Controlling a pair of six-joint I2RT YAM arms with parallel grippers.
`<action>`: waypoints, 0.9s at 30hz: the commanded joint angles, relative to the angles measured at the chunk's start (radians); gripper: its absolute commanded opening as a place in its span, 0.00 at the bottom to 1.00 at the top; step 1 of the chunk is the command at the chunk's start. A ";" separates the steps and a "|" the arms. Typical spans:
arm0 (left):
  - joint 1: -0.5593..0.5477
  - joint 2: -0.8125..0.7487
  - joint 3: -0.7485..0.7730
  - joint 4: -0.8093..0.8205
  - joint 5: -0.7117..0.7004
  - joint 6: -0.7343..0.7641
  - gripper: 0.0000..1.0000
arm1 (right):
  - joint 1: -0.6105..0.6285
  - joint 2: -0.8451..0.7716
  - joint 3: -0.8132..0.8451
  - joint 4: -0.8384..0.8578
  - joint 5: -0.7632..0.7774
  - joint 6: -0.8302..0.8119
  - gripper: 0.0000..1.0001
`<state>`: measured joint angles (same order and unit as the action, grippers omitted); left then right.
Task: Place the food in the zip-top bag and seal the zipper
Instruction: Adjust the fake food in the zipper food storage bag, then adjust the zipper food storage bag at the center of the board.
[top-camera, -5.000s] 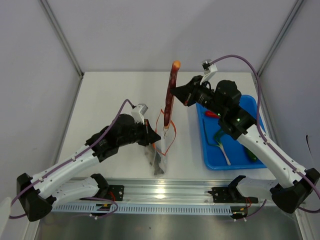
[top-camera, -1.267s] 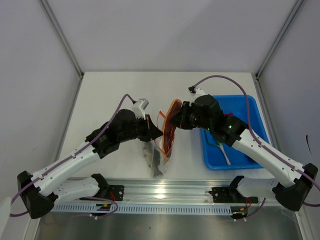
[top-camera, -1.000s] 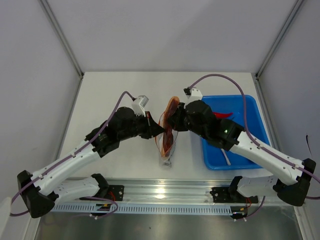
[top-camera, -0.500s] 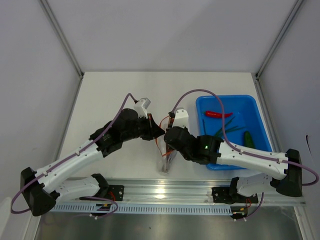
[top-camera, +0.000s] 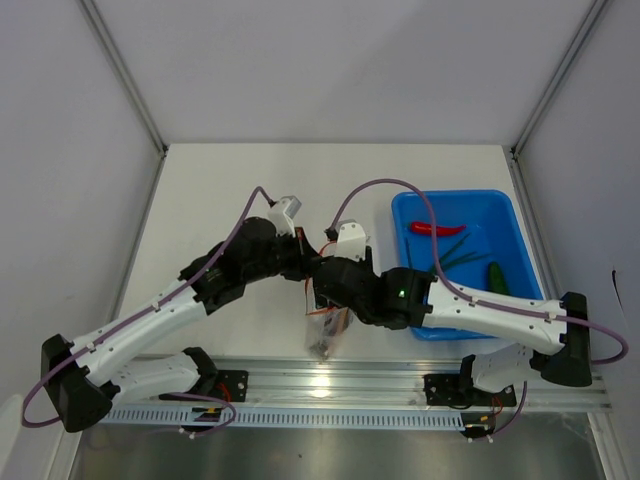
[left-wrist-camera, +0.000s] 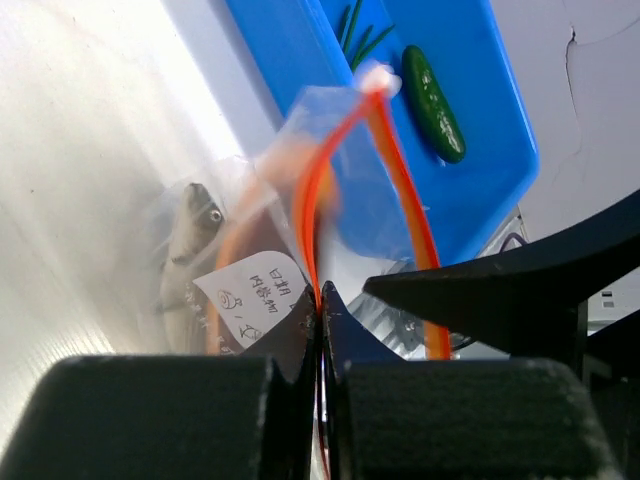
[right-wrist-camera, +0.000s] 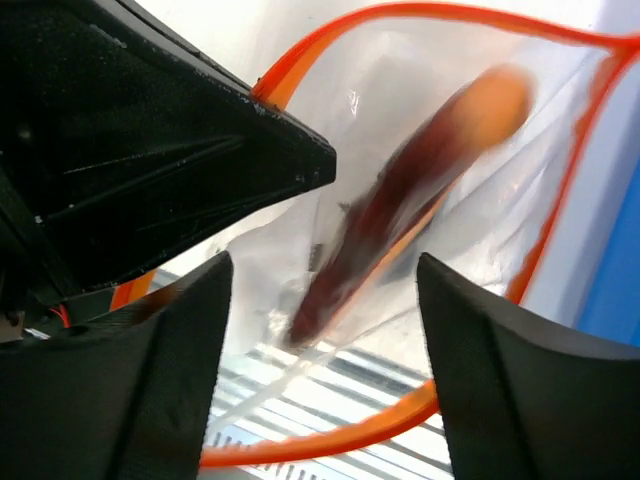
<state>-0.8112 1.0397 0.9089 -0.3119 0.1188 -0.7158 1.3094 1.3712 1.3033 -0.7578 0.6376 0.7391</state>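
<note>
The clear zip-top bag hangs open between the arms. My left gripper is shut on its orange-red zipper at the mouth edge. My right gripper stands open just above the bag's mouth. The dark red sausage in its yellow bun lies loose inside the bag, blurred, touching neither finger. A red chili, green onion stalks and a dark green cucumber lie in the blue tray.
A grey toy fish and a white paper label show through the bag's wall. The aluminium rail runs along the table's near edge just below the bag. The blue tray sits right of the bag.
The right arm came down and forward with the sausage into the bag's mouth, then its jaws opened and the sausage dropped inside. The left gripper kept its hold on the zipper edge.
</note>
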 joint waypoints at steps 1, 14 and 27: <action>0.001 -0.027 -0.010 0.043 0.013 -0.008 0.00 | 0.007 -0.007 0.074 -0.064 0.007 0.033 0.77; 0.001 -0.044 -0.021 0.040 0.021 -0.004 0.01 | -0.168 -0.167 0.120 -0.152 -0.114 -0.001 0.68; 0.001 -0.043 -0.013 0.048 0.042 -0.011 0.01 | -0.291 -0.152 -0.022 0.006 -0.386 0.032 0.61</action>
<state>-0.8112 1.0180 0.8898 -0.3080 0.1398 -0.7162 1.0355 1.1896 1.2972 -0.8265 0.3389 0.7403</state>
